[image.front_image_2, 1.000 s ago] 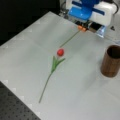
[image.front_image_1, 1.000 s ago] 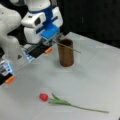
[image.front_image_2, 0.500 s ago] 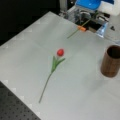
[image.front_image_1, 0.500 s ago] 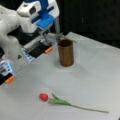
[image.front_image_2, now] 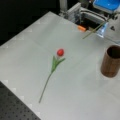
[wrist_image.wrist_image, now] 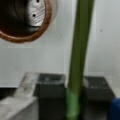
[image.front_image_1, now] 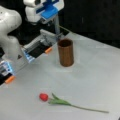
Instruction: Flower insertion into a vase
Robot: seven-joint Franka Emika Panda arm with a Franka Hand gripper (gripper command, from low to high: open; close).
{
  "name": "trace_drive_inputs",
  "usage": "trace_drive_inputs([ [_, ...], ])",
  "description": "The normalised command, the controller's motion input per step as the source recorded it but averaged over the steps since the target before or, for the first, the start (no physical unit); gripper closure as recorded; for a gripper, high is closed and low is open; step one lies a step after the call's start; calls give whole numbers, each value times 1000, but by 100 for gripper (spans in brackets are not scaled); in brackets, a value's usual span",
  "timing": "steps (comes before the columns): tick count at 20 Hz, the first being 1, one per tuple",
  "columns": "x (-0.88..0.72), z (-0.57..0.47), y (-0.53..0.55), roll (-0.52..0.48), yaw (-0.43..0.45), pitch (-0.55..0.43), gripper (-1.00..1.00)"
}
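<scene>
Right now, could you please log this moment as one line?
end effector: shut on green stem, above table | vase: upright, empty | red flower: lying on table

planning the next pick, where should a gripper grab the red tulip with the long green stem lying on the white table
Probably mid-stem, from straight above. The red tulip with the long green stem lies flat on the white table, so only its upper side is free. The bare stem beyond the leaves is thin and straight, with clear table either side for the fingers; the bloom looks crushable. The gripper already holds another green stem.

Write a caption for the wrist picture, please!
The hand grips a green flower stem above the table, near the brown vase's open mouth.
</scene>
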Motion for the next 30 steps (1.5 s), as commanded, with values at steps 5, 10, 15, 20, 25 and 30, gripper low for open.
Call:
trace_drive_inputs([
  [5, -488, -67, 312, 57, 13, -7, 100],
  [10, -447, -79, 229, 61, 124, 30, 100],
  [15, -362, -144, 202, 69, 87, -16, 100],
  [20, -359, -193, 134, 86, 25, 4, 100],
  [25, -235, -140, 53, 54, -72, 254, 100],
  [30, -37, 14, 13, 76, -165, 436, 100],
])
